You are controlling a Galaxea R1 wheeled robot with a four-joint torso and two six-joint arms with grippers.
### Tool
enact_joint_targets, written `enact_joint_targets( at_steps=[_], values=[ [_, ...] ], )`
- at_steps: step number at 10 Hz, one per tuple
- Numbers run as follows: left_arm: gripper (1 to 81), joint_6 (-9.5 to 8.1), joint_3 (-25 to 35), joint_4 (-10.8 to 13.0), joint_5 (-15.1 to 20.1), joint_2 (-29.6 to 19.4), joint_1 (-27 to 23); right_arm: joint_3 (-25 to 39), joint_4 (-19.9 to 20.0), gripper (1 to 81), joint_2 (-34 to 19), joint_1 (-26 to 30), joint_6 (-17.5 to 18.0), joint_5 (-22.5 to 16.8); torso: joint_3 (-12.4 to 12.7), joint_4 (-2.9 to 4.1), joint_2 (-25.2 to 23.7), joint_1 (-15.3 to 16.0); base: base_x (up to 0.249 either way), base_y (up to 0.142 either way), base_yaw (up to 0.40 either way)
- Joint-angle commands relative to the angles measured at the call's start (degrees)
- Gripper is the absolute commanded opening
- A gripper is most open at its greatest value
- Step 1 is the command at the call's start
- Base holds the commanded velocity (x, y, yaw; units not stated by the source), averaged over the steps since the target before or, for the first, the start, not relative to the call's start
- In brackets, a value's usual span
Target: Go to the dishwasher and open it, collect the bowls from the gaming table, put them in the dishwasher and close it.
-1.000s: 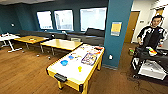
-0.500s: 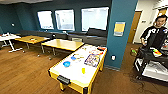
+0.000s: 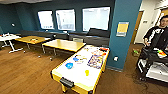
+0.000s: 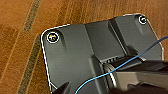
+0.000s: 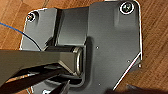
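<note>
The gaming surface (image 3: pixel 82 75), white-topped with a yellow edge, stands in the near middle on a wooden floor (image 3: pixel 25 72). Two blue bowls lie on it: one (image 3: pixel 69 65) nearer the camera, the other (image 3: pixel 75 59) just beyond it. A small yellow thing (image 3: pixel 86 72) sits toward the near end, and colourful board games (image 3: pixel 95 60) cover the far half. Behind stand two yellow-topped tables (image 3: pixel 63 45), dark sofas (image 3: pixel 95 37) and three windows (image 3: pixel 65 19). A person (image 3: pixel 157 35) stands at the right behind a cart (image 3: pixel 152 65), beside a teal pillar (image 3: pixel 123 32).
</note>
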Motion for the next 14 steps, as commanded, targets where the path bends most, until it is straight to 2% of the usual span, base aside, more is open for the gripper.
enact_joint_targets(
  at_steps=[1,14],
  values=[
    [81.1,-0.07,-0.2,-0.2,2.6,0.0,-2.5,-0.1,0.2,81.1,0.0,2.1,-0.2,-3.1,0.0,0.0,0.0,0.0,0.1,0.109,0.0],
    [81.1,-0.07,-0.2,-0.1,2.6,-0.1,-2.5,-0.1,0.2,81.1,-0.1,1.8,-0.2,-3.1,0.0,0.0,0.0,0.0,0.11,0.109,0.0]
  ],
)
